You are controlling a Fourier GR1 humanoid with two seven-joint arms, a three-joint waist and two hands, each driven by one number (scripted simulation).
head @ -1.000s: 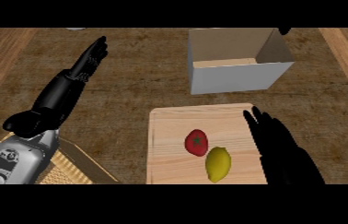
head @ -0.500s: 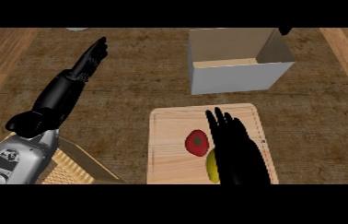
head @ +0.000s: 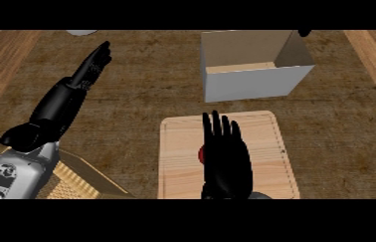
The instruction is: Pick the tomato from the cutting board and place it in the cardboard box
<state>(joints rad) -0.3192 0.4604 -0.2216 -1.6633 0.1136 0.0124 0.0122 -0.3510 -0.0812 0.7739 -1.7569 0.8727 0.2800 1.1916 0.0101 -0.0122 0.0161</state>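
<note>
Right hand point(head: 226, 159) shifted left over tomato point(head: 201, 155), fingers straight, cutting board point(head: 272, 151) on brown counter point(head: 147, 96)

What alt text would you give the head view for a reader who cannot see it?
The robot's black right hand, fingers straight, hovers over a pale wooden cutting board, covering all but a red sliver of the round tomato. Beyond the board stands an open grey cardboard box on the brown counter. The black left hand rests open at the view's left.
</note>
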